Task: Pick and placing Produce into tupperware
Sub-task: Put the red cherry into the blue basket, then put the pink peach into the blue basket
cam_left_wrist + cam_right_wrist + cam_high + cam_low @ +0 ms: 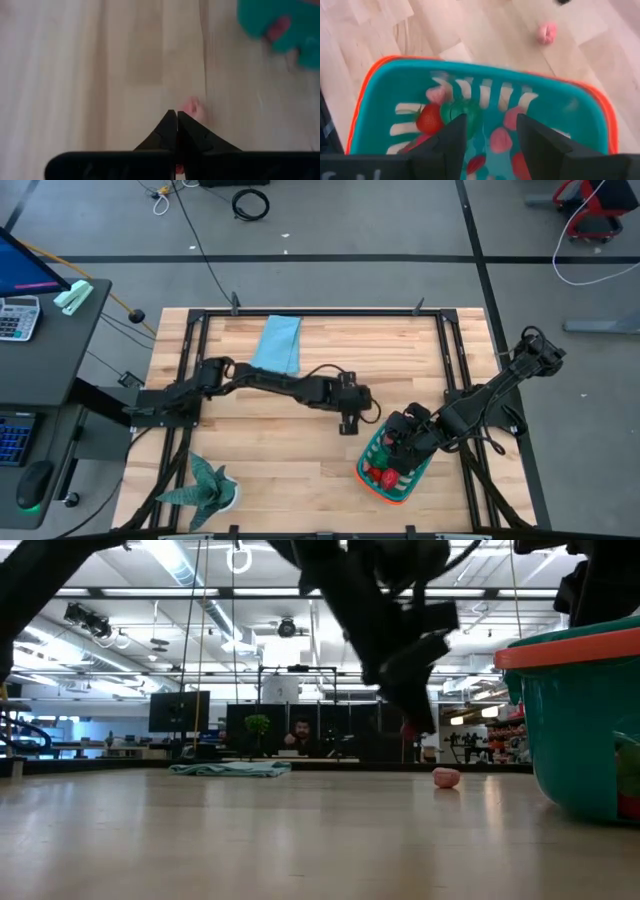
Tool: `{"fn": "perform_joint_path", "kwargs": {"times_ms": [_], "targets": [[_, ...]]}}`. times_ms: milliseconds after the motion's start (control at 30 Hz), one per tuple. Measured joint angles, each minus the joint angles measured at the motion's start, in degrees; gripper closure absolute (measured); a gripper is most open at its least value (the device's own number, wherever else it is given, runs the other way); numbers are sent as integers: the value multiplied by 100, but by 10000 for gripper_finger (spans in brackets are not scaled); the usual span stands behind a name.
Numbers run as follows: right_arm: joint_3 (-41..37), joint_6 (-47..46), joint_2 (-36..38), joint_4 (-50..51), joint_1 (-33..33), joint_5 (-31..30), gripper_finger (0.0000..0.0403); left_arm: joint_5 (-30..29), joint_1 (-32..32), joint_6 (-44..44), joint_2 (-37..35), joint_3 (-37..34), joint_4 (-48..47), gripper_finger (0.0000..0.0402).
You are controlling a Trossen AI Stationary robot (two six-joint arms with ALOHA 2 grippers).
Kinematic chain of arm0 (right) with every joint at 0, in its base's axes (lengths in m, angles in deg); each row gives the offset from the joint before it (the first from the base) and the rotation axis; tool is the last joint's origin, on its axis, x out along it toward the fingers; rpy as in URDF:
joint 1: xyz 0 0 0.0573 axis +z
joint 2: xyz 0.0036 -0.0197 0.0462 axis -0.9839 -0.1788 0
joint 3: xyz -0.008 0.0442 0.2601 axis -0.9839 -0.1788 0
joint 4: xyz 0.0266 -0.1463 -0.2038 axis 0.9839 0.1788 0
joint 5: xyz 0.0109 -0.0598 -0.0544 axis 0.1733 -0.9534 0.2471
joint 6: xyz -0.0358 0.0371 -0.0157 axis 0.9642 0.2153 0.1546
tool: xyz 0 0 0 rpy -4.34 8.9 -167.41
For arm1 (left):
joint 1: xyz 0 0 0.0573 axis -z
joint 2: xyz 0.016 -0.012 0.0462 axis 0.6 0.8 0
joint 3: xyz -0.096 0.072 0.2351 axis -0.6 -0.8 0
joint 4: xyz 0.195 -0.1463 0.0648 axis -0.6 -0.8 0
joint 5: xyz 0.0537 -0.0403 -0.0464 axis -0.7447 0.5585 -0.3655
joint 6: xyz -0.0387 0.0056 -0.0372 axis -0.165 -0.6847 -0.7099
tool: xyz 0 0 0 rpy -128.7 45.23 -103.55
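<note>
Right wrist view: right pincer [490, 137] hangs released over the tupperware [385, 75], most produce [429, 119] already inside. One pink piece [546, 32] lies on the surface [480, 30] nearby; left pincer [177, 120], clenched, moves past it, carrying a small red piece toward the tupperware.

Bright, even light falls on my table [300, 470], casting soft shadows. Ceiling strips glare in the low view, silhouetting my arms. My left wrist view is blurred.

In the high view my right gripper [400, 442] covers part of the tupperware [372, 478]. The low view cuts that container off at 3 o'clock. My left fingers [172, 131] partly hide a blurred pink piece [192, 107].
</note>
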Motion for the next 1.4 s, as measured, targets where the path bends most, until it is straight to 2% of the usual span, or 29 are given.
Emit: {"fn": "perform_joint_path", "kwargs": {"times_ms": [100, 233, 367, 467, 600, 733, 900, 1033, 1267, 1400], "targets": [[0, -429, 76, 302, 194, 304, 224, -360, 286, 174, -4, 255, -149, 396], [0, -1381, 249, 659, 709, 1164, 230, -450, 667, 276, -42, 611, -52, 395], [0, -2059, 300, 557, 1378, 1390, 232, -432, 995, 322, -42, 801, 705, 397], [0, -2496, 286, 560, 1760, 1114, 232, -284, 1172, 333, -42, 801, 1385, 395], [0, -2757, 279, 557, 2067, 429, 232, 284, 1357, 128, 48, 814, 1950, 398], [0, -2770, 279, 559, 2139, -81, 232, 359, 1452, 54, 397, 799, 2138, 387], [0, -2647, 279, 548, 2107, -228, 232, 354, 1353, -18, 802, 799, 2349, 367], [0, -2639, 279, 545, 2096, -228, 232, 348, 1281, -12, 850, 799, 2370, 330], [0, -2220, 276, 553, 2094, -230, 232, 322, 1206, 529, 769, 1100, 2279, 234], [0, -1765, 276, 576, 2008, -579, 232, -147, 1189, 943, 769, 1624, 1650, 196]]}}
